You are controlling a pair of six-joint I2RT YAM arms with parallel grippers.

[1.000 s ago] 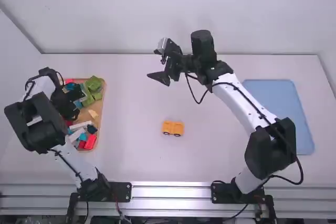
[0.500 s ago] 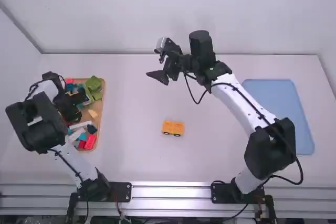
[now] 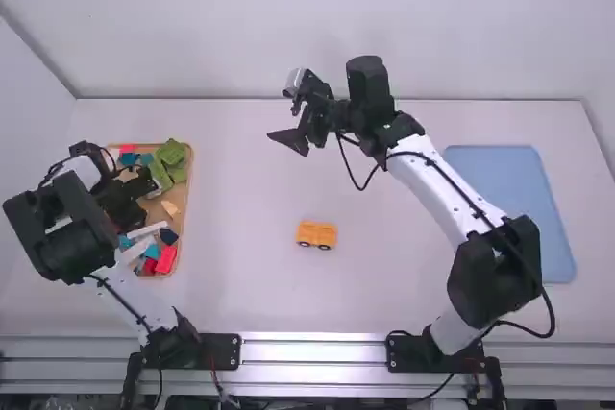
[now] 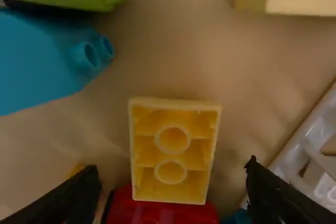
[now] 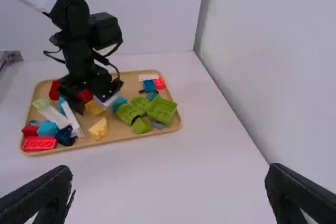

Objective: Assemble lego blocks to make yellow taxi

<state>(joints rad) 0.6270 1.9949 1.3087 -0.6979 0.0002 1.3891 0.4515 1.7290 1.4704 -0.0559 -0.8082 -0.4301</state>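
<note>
Yellow brick, red block, pale blue tray

The partly built yellow vehicle sits upright on the counter, two yellow-orange sections lying side by side, with dark wheels along the edge nearest the high camera. In the wooden tray, a loose yellow brick lies upside down, its hollow rectangular underside showing two round tubes and one short end right against or over a red block. A paler yellow piece with a slanted side rests elsewhere in the tray, near its long edge.
</note>
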